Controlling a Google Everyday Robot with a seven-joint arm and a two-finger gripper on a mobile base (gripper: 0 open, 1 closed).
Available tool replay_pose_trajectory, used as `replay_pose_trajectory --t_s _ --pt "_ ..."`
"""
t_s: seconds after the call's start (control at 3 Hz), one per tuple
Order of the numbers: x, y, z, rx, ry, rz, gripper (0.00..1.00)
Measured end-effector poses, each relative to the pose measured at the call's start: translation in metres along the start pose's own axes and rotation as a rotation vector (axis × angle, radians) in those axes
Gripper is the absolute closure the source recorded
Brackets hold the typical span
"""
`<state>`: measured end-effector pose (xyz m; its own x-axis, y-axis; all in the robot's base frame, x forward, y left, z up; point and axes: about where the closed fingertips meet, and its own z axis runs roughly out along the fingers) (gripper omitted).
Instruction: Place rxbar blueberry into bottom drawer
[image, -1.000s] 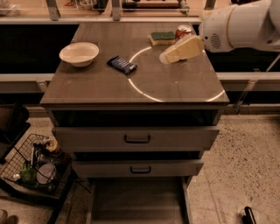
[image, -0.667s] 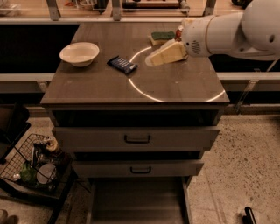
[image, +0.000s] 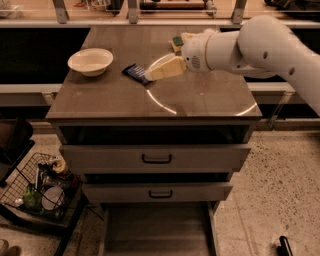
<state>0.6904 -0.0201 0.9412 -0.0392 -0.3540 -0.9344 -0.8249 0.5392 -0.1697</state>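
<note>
The rxbar blueberry (image: 136, 73), a small dark blue flat bar, lies on the cabinet top to the right of the white bowl (image: 90, 61). My gripper (image: 162, 70) reaches in from the right on a white arm and hovers low, its tip at the bar's right end. The bottom drawer (image: 157, 234) is pulled out at the base of the cabinet, and the part of its grey floor in view is bare.
A green-and-yellow sponge (image: 177, 42) sits at the back of the top, partly behind my arm. Two upper drawers with dark handles (image: 156, 159) are partly open. A wire basket (image: 42, 190) with items stands on the floor at left.
My gripper has moved left across the cabinet top, from near the sponge to the right end of the blue bar.
</note>
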Motion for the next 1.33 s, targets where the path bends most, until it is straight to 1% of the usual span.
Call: replay_pose_trajectory --t_s 0.33,0.67,1.0,1.33 --pt "0.01 0.005 0.034 -0.032 -0.038 0.034 0.0" --pt "0.021 0.008 0.069 -0.048 -0.063 0.05 0.0" --pt "0.032 0.006 0.097 -0.05 -0.062 0.05 0.0" --pt "0.048 -0.001 0.127 -0.056 -0.049 0.03 0.0"
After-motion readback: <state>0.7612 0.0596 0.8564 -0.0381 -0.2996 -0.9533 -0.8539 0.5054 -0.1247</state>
